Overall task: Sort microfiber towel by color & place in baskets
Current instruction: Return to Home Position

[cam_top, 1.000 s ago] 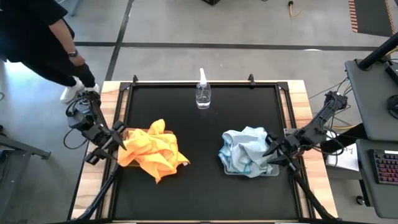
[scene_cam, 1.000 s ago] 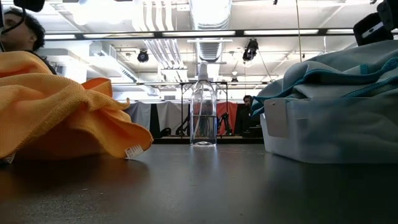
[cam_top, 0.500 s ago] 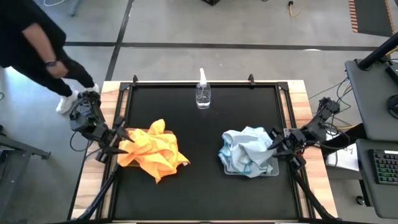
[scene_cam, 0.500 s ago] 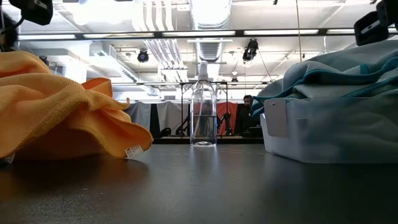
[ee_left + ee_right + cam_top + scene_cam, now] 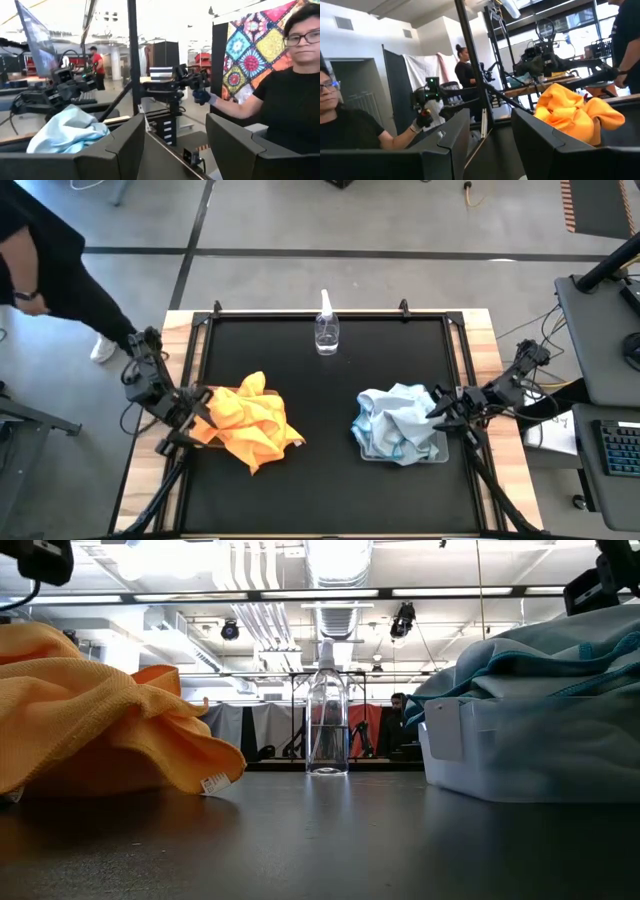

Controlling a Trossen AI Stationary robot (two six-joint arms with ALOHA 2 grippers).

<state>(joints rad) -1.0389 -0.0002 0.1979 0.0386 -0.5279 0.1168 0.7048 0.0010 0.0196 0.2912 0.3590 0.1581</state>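
Note:
Bright orange microfiber towels [image 5: 243,420] lie heaped on the left of the black mat, also in the low view [image 5: 90,720] and the right wrist view [image 5: 575,112]. A tan tray's edge shows under them. Pale blue-grey towels [image 5: 400,420] fill the clear plastic tray [image 5: 520,755] on the right, and show in the left wrist view [image 5: 67,132]. My left gripper [image 5: 197,402] [image 5: 175,145] hangs open at the orange heap's left edge. My right gripper [image 5: 437,410] [image 5: 490,145] hangs open at the blue heap's right edge.
A clear spray bottle [image 5: 326,330] [image 5: 327,720] stands at the far middle of the mat. Bare mat lies between the two heaps and along the near edge. A person in black [image 5: 50,270] stands off the table's far left corner, also in the left wrist view [image 5: 287,90].
My left arm has swung toward the near edge, bringing its gripper a little closer to the orange heap. The person at the far left corner has drawn back from the table. Both towel heaps lie as before.

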